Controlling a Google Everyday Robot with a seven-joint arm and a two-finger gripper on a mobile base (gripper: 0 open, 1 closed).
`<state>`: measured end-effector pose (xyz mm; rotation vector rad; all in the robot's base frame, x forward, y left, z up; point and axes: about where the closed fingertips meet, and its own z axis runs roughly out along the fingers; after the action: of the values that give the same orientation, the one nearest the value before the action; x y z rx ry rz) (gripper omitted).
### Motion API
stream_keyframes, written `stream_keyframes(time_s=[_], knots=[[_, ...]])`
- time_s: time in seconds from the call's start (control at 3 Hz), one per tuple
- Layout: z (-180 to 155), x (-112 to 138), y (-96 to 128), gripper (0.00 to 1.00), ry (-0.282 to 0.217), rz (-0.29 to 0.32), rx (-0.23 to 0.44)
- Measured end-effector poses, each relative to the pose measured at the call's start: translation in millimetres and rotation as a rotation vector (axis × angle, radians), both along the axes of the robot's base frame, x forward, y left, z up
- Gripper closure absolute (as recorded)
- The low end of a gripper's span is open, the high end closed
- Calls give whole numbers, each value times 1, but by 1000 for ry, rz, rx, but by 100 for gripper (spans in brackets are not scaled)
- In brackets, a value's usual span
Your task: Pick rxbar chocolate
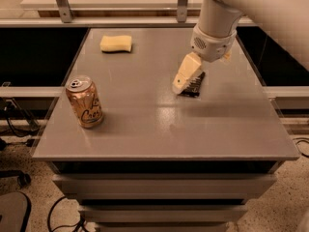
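Pincer over bar; can well apart

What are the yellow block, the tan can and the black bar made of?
Yellow sponge: likely soft foam, matte, rounded edges. Tan can: probably aluminium, shiny, pull-tab top. Black rxbar chocolate, partly hidden by the gripper on the table: seemingly plastic-film wrapper, faintly printed.
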<state>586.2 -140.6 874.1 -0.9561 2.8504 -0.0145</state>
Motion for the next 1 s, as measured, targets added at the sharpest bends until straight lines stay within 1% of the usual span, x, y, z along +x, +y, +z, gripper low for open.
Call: stream_keyframes(time_s=[0.33, 1.0], knots=[[-16, 10, 8, 0, 19, -72, 34], [-36, 24, 19, 0, 29, -202, 58]])
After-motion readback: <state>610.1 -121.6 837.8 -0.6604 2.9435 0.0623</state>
